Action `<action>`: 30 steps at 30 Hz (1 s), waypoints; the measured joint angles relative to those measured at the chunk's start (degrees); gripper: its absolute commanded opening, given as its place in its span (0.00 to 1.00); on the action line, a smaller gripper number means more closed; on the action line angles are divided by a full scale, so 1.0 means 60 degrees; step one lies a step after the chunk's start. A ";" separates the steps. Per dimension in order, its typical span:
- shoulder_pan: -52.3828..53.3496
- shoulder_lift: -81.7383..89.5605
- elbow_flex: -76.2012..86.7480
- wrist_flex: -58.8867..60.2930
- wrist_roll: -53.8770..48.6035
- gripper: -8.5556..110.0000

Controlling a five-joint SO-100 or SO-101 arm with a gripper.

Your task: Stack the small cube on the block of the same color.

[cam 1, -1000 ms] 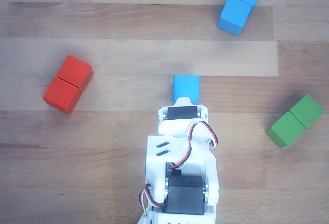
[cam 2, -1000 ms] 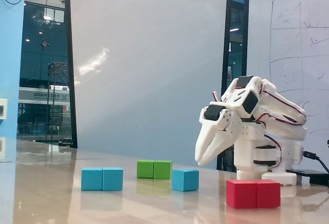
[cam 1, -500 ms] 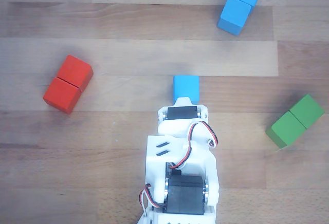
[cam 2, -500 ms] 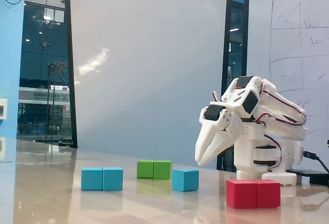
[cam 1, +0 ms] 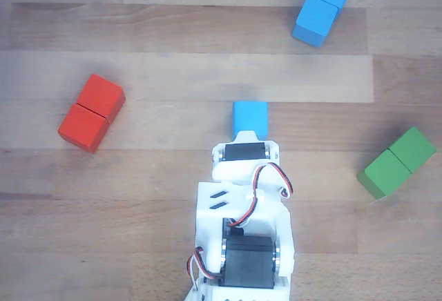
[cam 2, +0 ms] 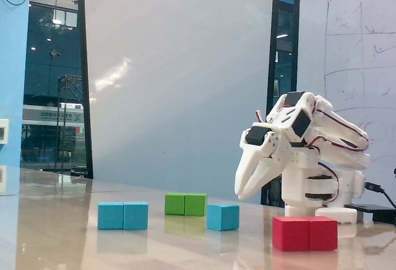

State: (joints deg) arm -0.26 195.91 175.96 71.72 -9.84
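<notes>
Blue and alone on the wooden table, the small cube [cam 1: 249,117] lies just ahead of and below the raised gripper [cam 2: 241,192], whose fingers look pressed together and empty, the other two blue blocks well beyond

Wooden worktop [cam 1: 138,32] with seven blocks and the arm's base laid out on it.

The small blue cube [cam 1: 249,117] was seen lying near the middle of the planked surface in the other view, with two joined blue blocks well apart near the top edge. Two red blocks were placed side by side at the left and two green blocks at the right. The arm's white base [cam 2: 322,205] was seated on the worktop in the fixed view.
</notes>
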 measured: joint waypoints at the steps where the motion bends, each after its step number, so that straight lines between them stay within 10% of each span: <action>1: 0.0000 0.0000 0.0000 0.0000 0.0000 0.07; 30: 0.0000 -0.1289 -0.1362 0.0059 0.0000 0.08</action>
State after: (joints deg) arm -0.26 188.17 167.78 72.07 -9.84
